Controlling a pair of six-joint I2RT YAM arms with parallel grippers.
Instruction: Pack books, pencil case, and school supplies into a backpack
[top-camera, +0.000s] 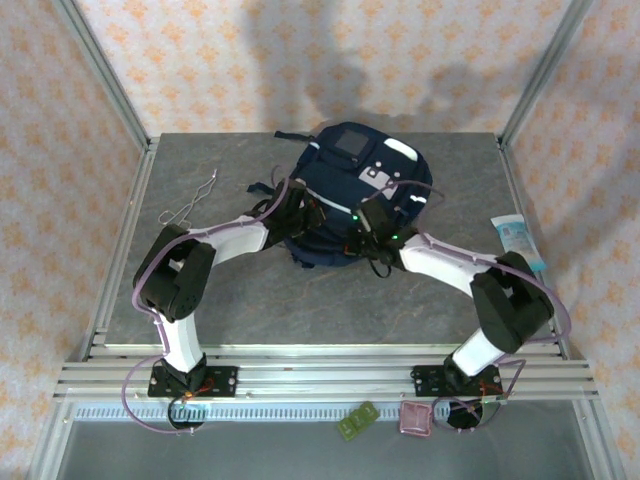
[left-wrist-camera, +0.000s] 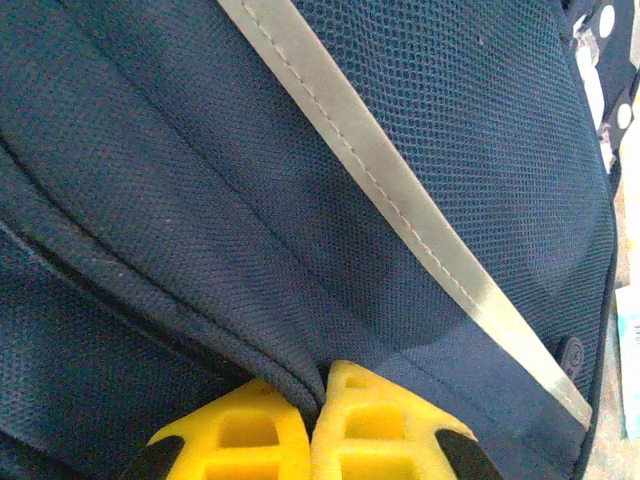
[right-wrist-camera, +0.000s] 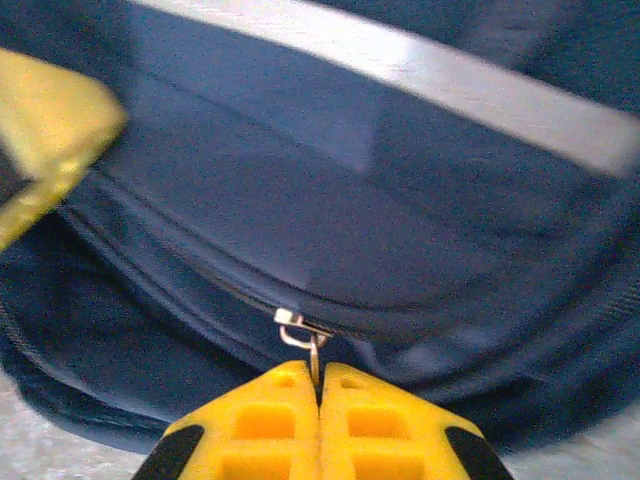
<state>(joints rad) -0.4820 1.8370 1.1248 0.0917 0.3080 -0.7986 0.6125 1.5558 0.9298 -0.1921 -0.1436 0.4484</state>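
The navy backpack (top-camera: 355, 190) lies at the middle of the table (top-camera: 250, 295). At the backpack's near-left side, the left gripper (left-wrist-camera: 318, 385) is closed, pinching a fold of backpack fabric. At the backpack's near edge, the right gripper (right-wrist-camera: 320, 380) is closed on the metal zipper pull (right-wrist-camera: 305, 340). A blue-and-white packet (top-camera: 518, 240) lies right of the backpack.

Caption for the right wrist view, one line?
Right pincer shut on the metal zipper pull of the navy backpack.

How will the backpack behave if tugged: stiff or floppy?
The backpack is probably floppy: fabric creases where the left gripper pinches it. Tugged by the right gripper at the zipper pull, it may slide across the table.
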